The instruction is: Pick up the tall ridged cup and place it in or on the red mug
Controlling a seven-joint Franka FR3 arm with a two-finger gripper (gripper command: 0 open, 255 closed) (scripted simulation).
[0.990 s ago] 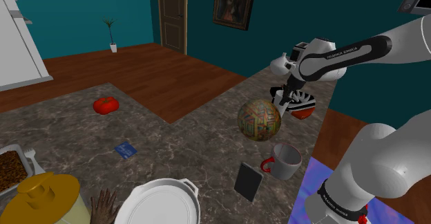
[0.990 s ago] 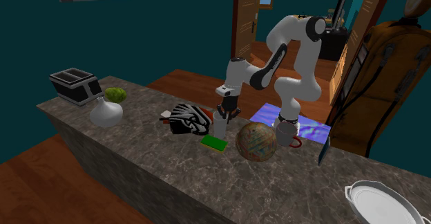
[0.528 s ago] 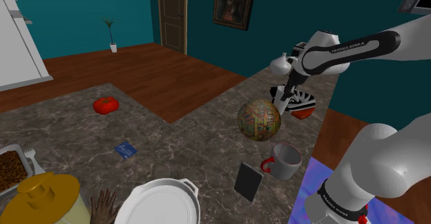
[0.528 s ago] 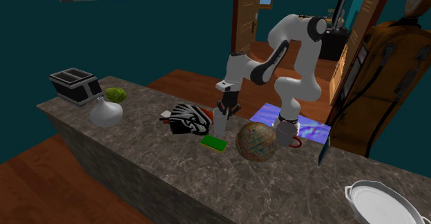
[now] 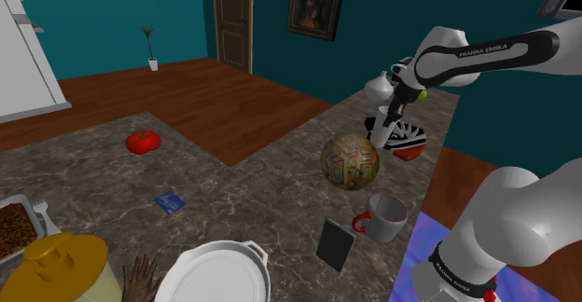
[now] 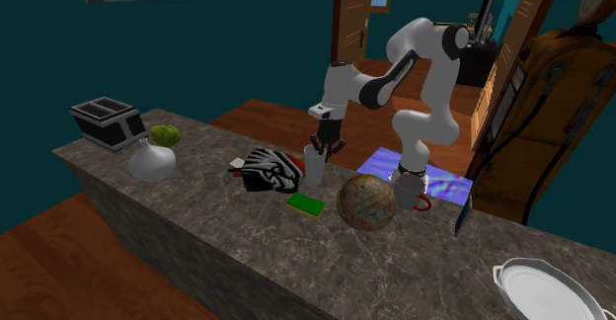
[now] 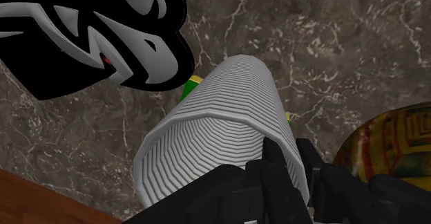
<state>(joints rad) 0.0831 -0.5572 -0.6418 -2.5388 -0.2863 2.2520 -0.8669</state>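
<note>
We log the gripper (image 7: 289, 153) pinching the rim of the pale ridged cup (image 7: 221, 129), beside the black-and-white shoe (image 7: 90, 29). The grey mug (image 5: 387, 218) with a red handle stands well apart, near the stand.

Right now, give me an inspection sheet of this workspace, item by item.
Surface: dark marbled counter.
Job's things: grey tall ridged cup, clasped near its rim; grey mug with red handle, upright near the stand.
Clutter: patterned ball between cup and mug; black-and-white sneaker beside the cup; green sponge; tomato; white lidded pot; toaster.
Grippers: gripper shut on the cup.
Cables: nothing seen.
Surroundings: teal walls, wood floor, wooden door, framed painting, potted plant.
</note>
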